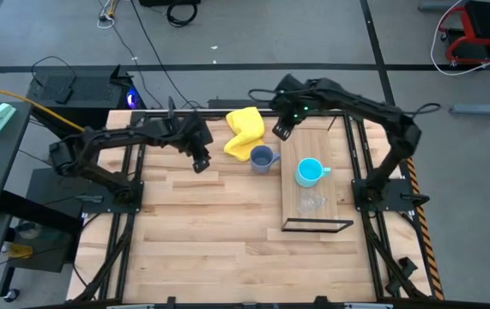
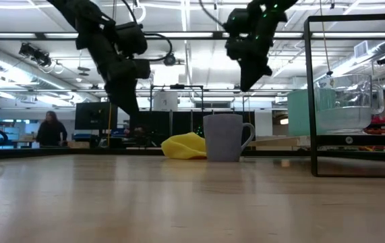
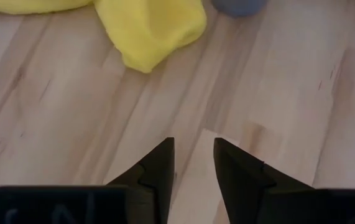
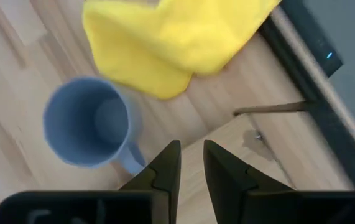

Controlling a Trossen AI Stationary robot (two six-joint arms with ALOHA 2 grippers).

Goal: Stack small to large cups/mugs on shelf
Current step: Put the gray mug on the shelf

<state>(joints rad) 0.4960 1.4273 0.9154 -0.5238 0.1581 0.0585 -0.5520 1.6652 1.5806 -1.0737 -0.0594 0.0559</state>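
The grey-blue mug (image 1: 263, 159) stands upright on the tabletop, just left of the shelf (image 1: 292, 184); its handle (image 4: 129, 163) shows in the right wrist view. On the shelf board stand the cyan mug (image 1: 310, 172) and, nearer the front, the clear glass cup (image 1: 311, 203). My right gripper (image 1: 281, 130) hangs open above the shelf's far left corner, beyond the grey-blue mug (image 4: 90, 121), and points steeply down. My left gripper (image 1: 200, 163) hovers open over bare table to that mug's left, with nothing between its fingers (image 3: 158, 165).
A yellow cloth (image 1: 245, 133) lies crumpled on the table just beyond the grey-blue mug, between the two grippers. The shelf's thin black frame (image 2: 311, 101) rises around the board. Bare plank tabletop (image 1: 227, 240) stretches toward the near edge.
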